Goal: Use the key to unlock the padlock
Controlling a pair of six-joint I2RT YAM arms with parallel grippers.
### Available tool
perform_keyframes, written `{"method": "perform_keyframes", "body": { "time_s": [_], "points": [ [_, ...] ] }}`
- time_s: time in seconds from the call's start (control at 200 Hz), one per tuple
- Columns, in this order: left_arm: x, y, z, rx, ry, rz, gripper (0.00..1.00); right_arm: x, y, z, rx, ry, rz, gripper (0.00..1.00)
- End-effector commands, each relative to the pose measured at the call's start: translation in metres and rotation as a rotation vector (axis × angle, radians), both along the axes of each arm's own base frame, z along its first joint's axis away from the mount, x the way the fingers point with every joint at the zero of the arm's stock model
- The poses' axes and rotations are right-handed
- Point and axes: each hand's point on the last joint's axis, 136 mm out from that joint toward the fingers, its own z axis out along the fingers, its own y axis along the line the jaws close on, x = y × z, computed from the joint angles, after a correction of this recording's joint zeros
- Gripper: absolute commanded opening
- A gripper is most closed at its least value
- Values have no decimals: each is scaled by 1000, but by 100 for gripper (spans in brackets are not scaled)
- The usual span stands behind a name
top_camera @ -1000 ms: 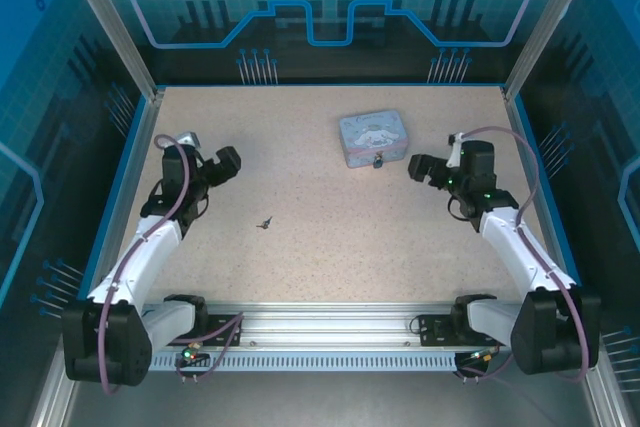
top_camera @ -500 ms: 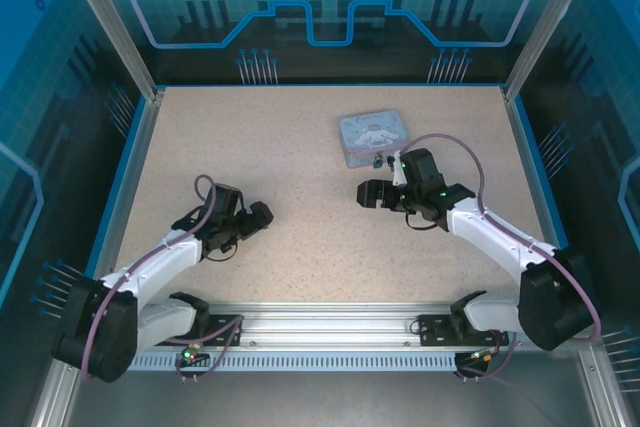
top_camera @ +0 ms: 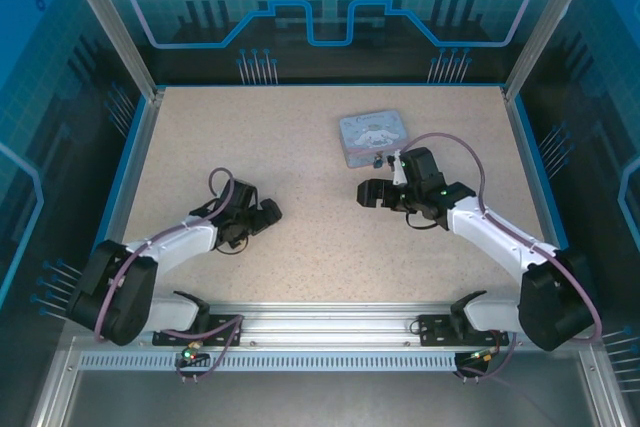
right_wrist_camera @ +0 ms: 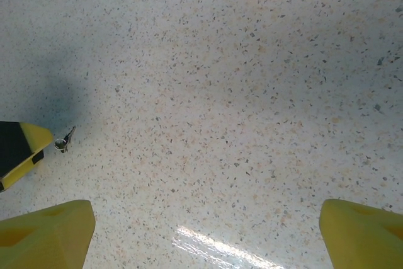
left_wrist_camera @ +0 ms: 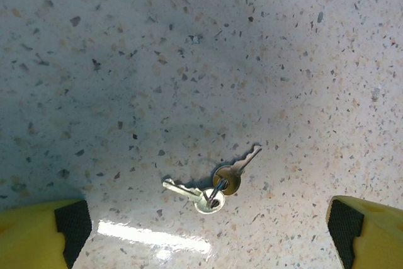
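Progress: nothing is unlocked yet, and the key is not yet in hand. Top view: tin (top_camera: 370, 133) sits shut at the far right, contents hidden; padlock (top_camera: 378, 159) lies at its near edge, closed as far as can be judged. Right gripper (top_camera: 368, 194) hangs nearby, jaws apart and empty. Left gripper (top_camera: 265, 217) is low over the table (top_camera: 300, 137). Left wrist view: key (left_wrist_camera: 214, 186) lies flat, ringed with a second, untouched between spread jaws. Right wrist view: key lies well apart from the tin. Grasping, carrying, inserting and turning remain.
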Motion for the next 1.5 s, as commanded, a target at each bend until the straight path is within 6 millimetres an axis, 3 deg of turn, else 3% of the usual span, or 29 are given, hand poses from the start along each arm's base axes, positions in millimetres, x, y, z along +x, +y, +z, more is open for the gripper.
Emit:
{"method": "perform_keyframes", "body": {
  "time_s": [0.0, 0.4, 0.57, 0.645, 0.77, 0.97, 1.191, 1.496],
  "points": [
    [29, -30, 9, -42, -99, -77, 99, -3, -5, 9, -12, -24, -2, 93],
    [21, -99, 20, -50, -126, -233, 99, -4, -6, 1, -11, -8, -8, 93],
    [21, -152, 48, -104, -193, -325, 99, -7, -13, -2, -33, -3, -21, 93],
    [23, -161, 64, -100, -223, -327, 99, -8, -17, -2, -37, 2, -29, 93],
    [28, -145, 86, -66, -269, -260, 99, -11, -22, -7, -54, 15, -28, 93],
    [36, -92, 102, -15, -265, -144, 99, -10, -6, -15, -28, 60, 42, 86],
    [51, -23, 109, -16, -256, -12, 99, -7, 55, -19, -33, 139, 202, 71],
    [77, 47, 104, -102, -221, 129, 99, -15, 150, -35, -190, 183, 429, 61]
  ]
}}
